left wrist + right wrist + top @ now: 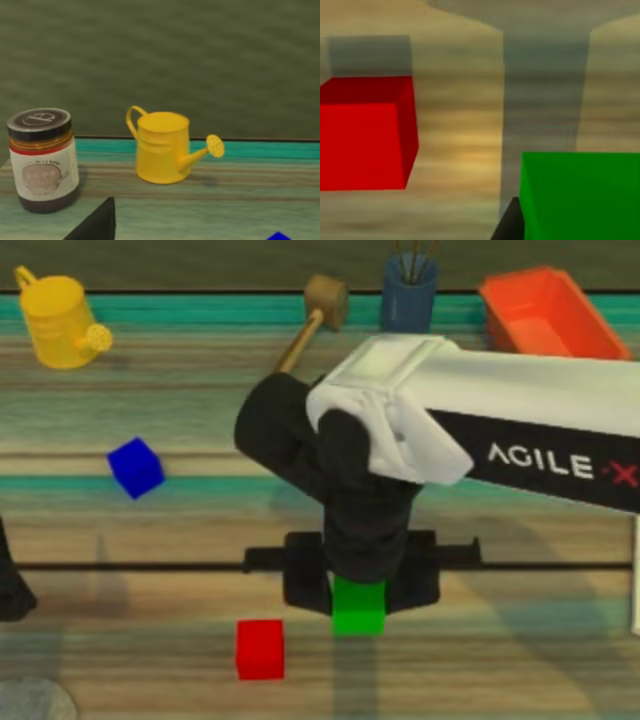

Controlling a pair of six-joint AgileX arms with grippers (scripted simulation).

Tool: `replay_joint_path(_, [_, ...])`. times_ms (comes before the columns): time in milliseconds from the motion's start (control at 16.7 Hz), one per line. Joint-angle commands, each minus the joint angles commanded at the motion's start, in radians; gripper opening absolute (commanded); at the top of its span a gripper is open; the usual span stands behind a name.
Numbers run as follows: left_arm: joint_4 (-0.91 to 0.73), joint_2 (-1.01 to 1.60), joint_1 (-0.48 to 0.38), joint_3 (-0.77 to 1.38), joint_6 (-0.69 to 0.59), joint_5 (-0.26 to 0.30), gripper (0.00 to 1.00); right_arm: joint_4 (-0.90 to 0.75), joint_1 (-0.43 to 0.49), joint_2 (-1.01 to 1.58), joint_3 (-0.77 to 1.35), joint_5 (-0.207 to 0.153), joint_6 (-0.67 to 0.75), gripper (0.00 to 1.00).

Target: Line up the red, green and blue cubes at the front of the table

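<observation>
Where striped plank table (520, 660) nears front, right pincer (358, 590) grips green cube (358, 608); left pincer partly seen.

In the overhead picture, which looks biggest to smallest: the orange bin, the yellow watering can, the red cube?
1. Orange bin, though partly hidden by the right arm.
2. Yellow watering can.
3. Red cube.

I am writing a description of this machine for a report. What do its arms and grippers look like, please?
The right arm has a white boxy shell over a black side panel with white and red "AGILE X" lettering, then rounded black segments. Its black gripper has a wide flat crossbar. Of the left arm, only a black part shows at the table's left edge. No cables are visible.
</observation>
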Motion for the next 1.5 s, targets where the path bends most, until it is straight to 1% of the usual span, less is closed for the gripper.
replay_joint_path(120, [0.0, 0.0, 0.0, 0.0, 0.0, 0.0, 1.0, 0.008, 0.033, -0.023, -0.026, 0.001, 0.033, 0.0])
replay_joint_path(420, [0.0, 0.0, 0.0, 0.0, 0.0, 0.0, 1.0, 0.01, 0.032, -0.019, -0.027, 0.0, 0.034, 0.0])
replay_joint_path(540, [0.0, 0.0, 0.0, 0.0, 0.0, 0.0, 1.0, 0.048, 0.033, -0.007, -0.054, 0.001, 0.033, 0.0])
replay_joint_path(840, [0.0, 0.0, 0.0, 0.0, 0.0, 0.0, 1.0, 0.225, 0.035, 0.055, -0.161, 0.001, 0.036, 0.0])
replay_joint_path(960, [0.0, 0.0, 0.0, 0.0, 0.0, 0.0, 1.0, 0.255, 0.036, 0.068, -0.181, 0.001, 0.037, 0.0])
replay_joint_path(1140, [0.0, 0.0, 0.0, 0.0, 0.0, 0.0, 1.0, 0.256, 0.036, 0.069, -0.181, 0.001, 0.037, 0.0])
replay_joint_path(1500, [0.0, 0.0, 0.0, 0.0, 0.0, 0.0, 1.0, 0.256, 0.036, 0.069, -0.181, 0.001, 0.037, 0.45])
